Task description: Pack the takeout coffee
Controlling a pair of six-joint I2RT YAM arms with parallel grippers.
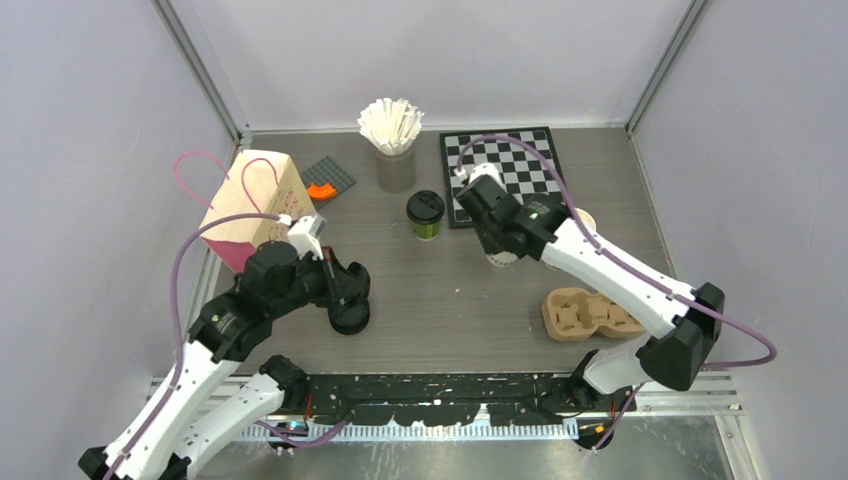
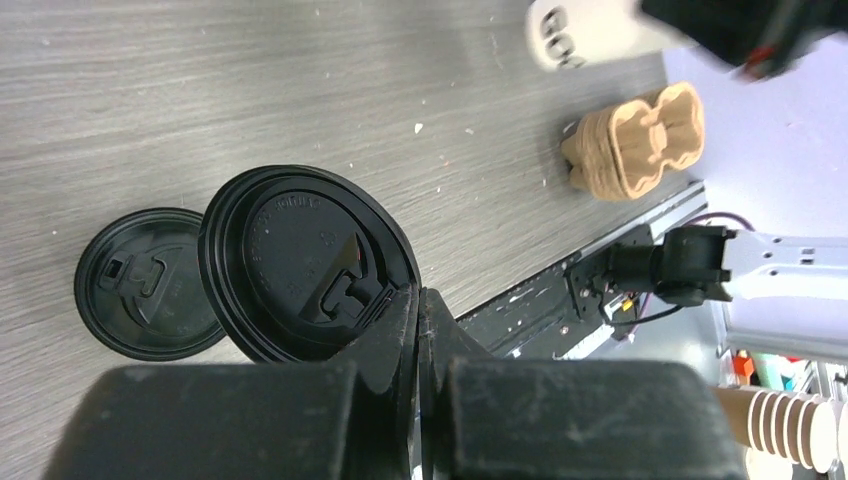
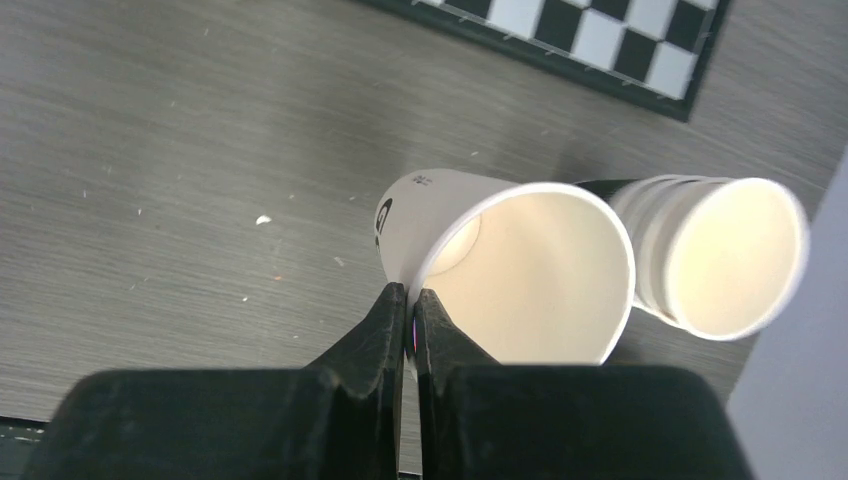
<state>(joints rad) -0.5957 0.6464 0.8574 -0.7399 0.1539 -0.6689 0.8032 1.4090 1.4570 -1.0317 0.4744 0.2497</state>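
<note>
The takeout coffee, a dark green cup with a black lid, stands upright mid-table between the two arms. My left gripper is shut on the rim of a loose black lid, held well above the table. A second black lid lies flat below it. Right of the coffee, my right gripper is shut on the rim of an empty white paper cup, tilted with its mouth toward the wrist camera. In the top view the left gripper is near left and the right gripper is centre right.
A cream paper bag with pink handles stands at the left. The brown pulp carrier lies near right. A stack of white cups sits by the checkerboard. A cup of white stirrers and a grey plate are at the back.
</note>
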